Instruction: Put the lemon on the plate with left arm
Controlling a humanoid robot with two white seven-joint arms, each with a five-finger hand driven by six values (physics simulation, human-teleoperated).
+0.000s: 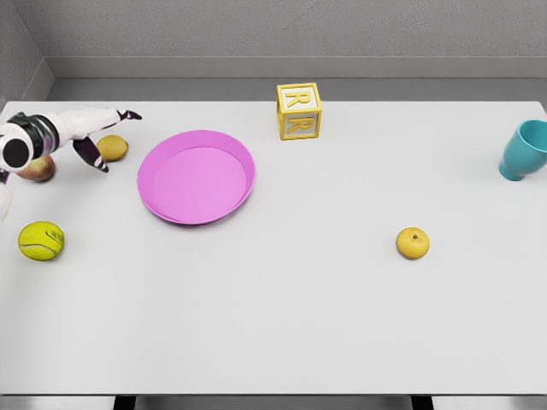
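A small yellow-brown lemon [112, 148] lies on the white table, just left of the pink plate [197, 177]. My left hand [119, 140] reaches in from the left edge and hovers at the lemon. Its fingers [128, 114] are spread above and behind the fruit, the thumb [92, 157] on its near left side. The hand is open and I cannot tell whether it touches the lemon. The plate holds nothing. The right arm is out of view.
A reddish fruit [38, 169] sits partly under my left wrist. A yellow-green tennis ball [41, 241] lies near the left edge, a yellow apple-like fruit [413, 243] at right. A yellow letter block [299, 110] stands behind the plate, a teal cup [525, 149] at far right.
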